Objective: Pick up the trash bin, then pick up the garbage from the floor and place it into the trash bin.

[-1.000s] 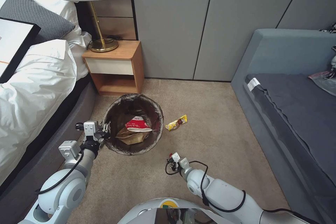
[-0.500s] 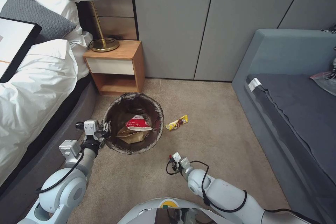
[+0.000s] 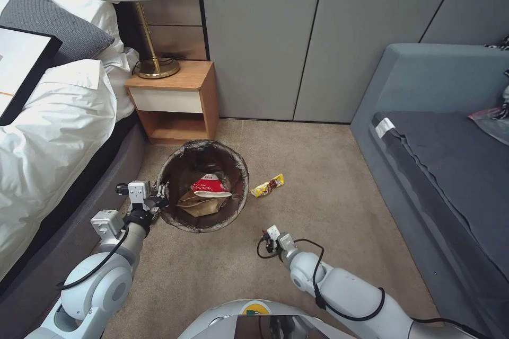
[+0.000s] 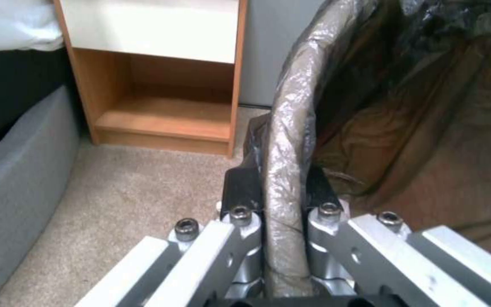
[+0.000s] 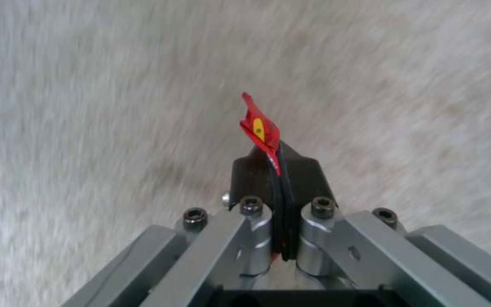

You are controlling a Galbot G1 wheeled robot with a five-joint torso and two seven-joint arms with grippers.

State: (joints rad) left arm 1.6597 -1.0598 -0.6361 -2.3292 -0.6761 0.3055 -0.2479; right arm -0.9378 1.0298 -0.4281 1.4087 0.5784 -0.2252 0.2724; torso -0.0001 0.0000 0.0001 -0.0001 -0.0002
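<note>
At the lower left of the frame, your left gripper (image 3: 157,198) pinches the bag-lined rim of the trash bin (image 3: 175,167), one finger inside and one outside, so the bin hangs open-mouthed with a tan paper bag (image 3: 200,205) and red-and-white packet (image 3: 209,187) already inside. Just right of the bin, a yellow wrapper (image 3: 267,185) lies on the carpet (image 3: 328,196). At lower centre, your right gripper (image 5: 277,170) is pressed together on a red wrapper scrap (image 5: 260,128), low over the carpet, probably bound for the bin.

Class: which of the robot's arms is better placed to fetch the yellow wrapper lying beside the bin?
Probably the right gripper: it sits nearer the yellow wrapper, though it pinches a red scrap. The left gripper clamps the trash bin rim.
</note>
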